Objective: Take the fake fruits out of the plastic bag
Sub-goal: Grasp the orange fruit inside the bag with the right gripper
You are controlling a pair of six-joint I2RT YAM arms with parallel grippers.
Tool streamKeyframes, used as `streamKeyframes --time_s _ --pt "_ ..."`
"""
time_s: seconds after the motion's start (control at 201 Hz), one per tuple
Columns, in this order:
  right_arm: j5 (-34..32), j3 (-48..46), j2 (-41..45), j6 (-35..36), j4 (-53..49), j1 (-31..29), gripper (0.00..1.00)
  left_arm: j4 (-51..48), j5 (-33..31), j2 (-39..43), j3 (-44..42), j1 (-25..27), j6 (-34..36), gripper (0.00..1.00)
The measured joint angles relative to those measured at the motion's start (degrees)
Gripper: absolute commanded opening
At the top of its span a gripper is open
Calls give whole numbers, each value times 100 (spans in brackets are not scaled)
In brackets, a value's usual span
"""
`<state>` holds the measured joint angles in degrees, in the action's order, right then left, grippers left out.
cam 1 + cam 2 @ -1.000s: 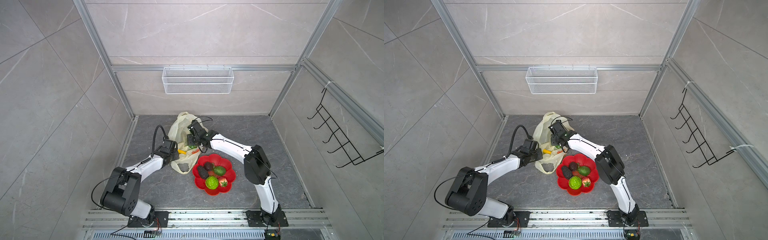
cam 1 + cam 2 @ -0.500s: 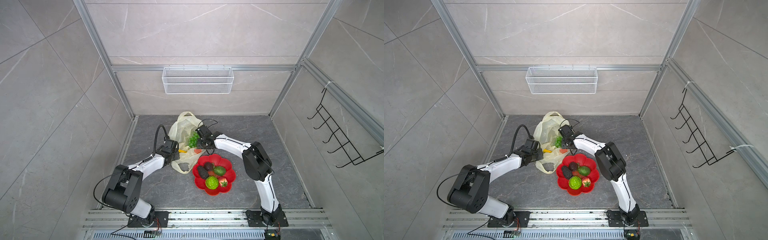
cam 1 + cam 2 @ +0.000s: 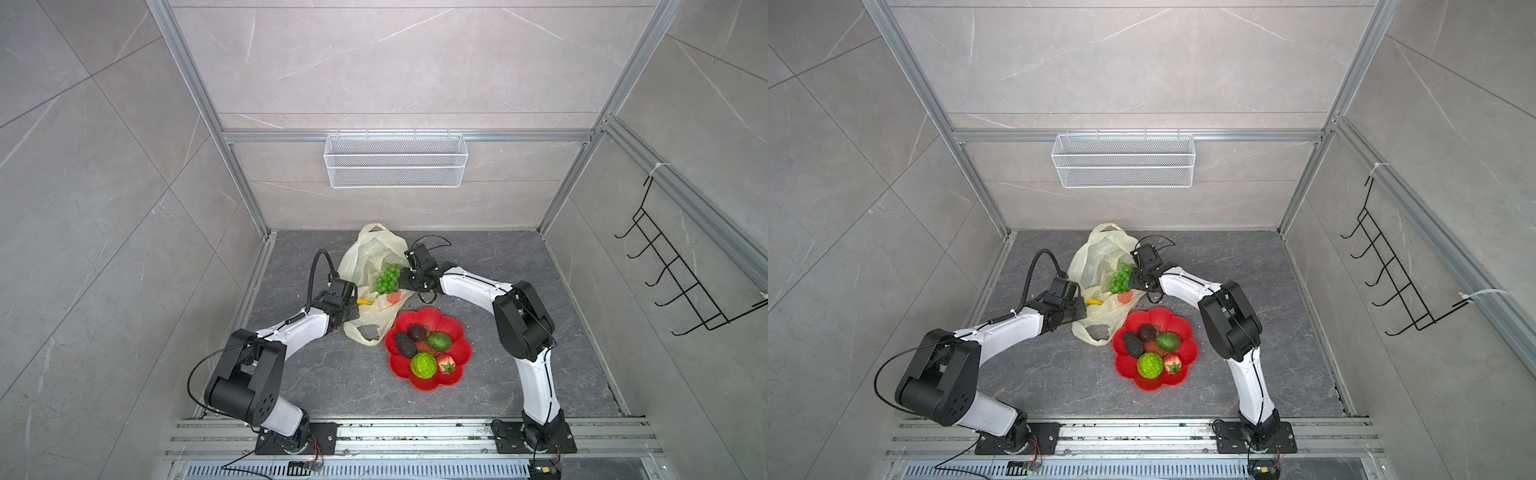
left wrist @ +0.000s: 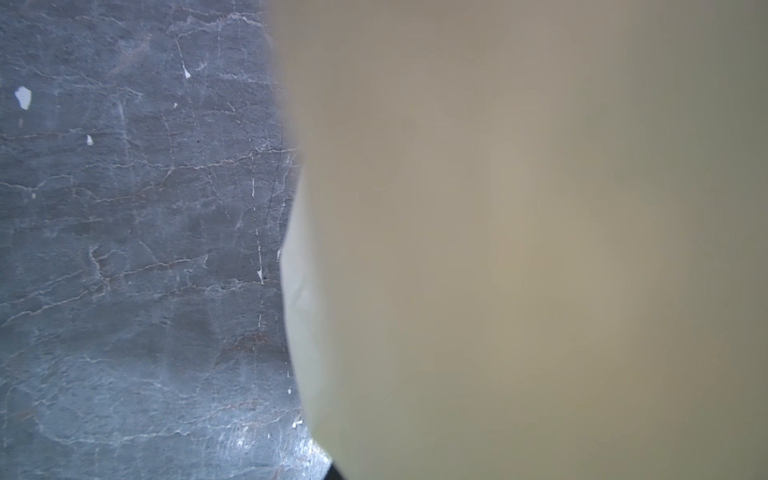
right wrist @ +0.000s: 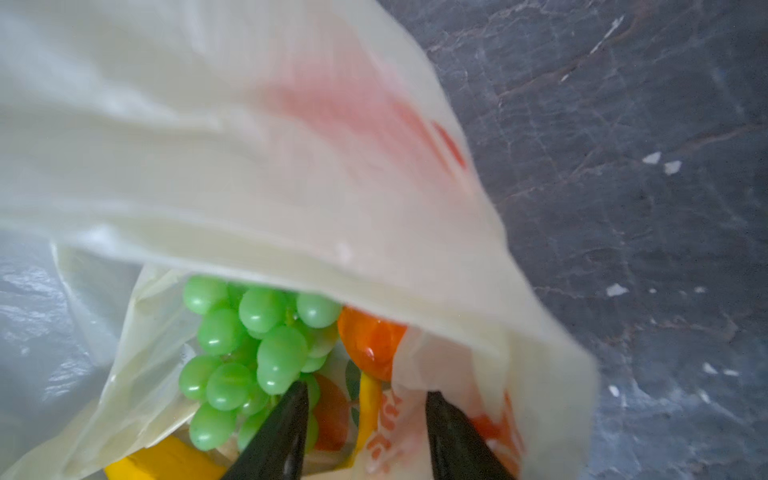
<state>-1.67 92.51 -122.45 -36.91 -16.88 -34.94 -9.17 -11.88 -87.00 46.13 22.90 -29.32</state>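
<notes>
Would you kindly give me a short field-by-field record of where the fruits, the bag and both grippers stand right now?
bag: plastic bag, mouth open
in bag: grape bunch, banana, orange
on red plate: two dark avocados, green avocado, bumpy green ball, strawberry
left gripper: shut on the bag's edge
right gripper: open at the bag's mouth, beside the grapes, holding nothing
</notes>
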Motion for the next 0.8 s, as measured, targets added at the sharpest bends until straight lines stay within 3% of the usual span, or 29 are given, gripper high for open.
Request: streamKeyframes --time_s 0.423,0.667,0.796 --pt "-120 516 55 153 -164 -155 46 22 4 -57 0 0 22 0" --pt "-339 1963 -577 203 -699 -125 46 22 2 -57 0 0 22 0" --pt "-542 2118 -848 219 -1051 2 47 24 0 -57 0 0 24 0"
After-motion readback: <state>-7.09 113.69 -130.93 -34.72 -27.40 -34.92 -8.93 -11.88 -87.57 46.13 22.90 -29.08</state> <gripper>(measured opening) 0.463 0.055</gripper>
